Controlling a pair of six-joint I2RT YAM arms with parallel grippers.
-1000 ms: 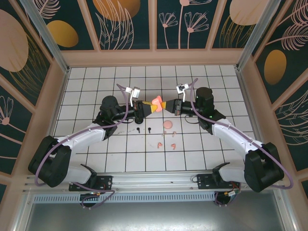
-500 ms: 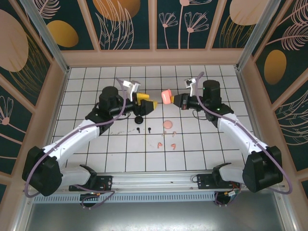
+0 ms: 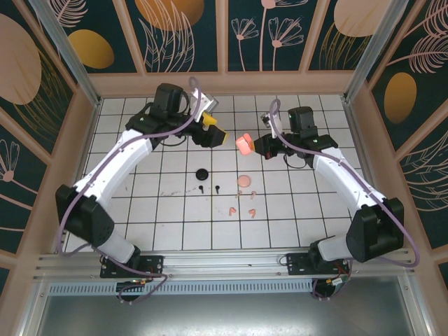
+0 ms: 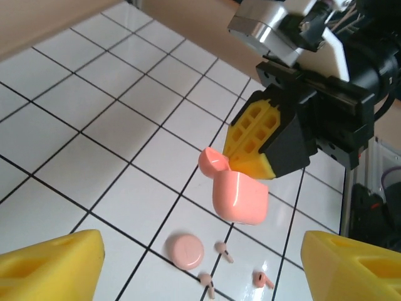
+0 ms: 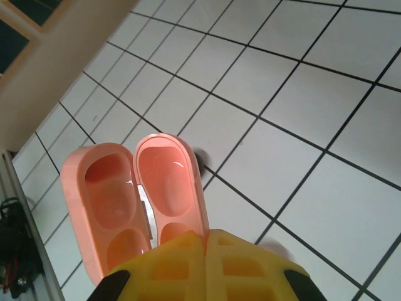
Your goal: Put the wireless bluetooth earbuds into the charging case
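L claw (image 3: pixel 213 129) has been drawn back toward far wall since prev. frame, jaws wide, nothing held. Open pink case (image 3: pixel 244 145) is pinched in R claw (image 3: pixel 253 145) above tiles (image 3: pixel 140 203); buds (image 3: pixel 252 212) are left loose below.

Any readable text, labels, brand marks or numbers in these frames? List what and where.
None readable.
Pink charging case: plain shell, no brand or label visible.
Earbuds: too small to tell any marking.
Wall panels: drawn flowers and leaves, no words.
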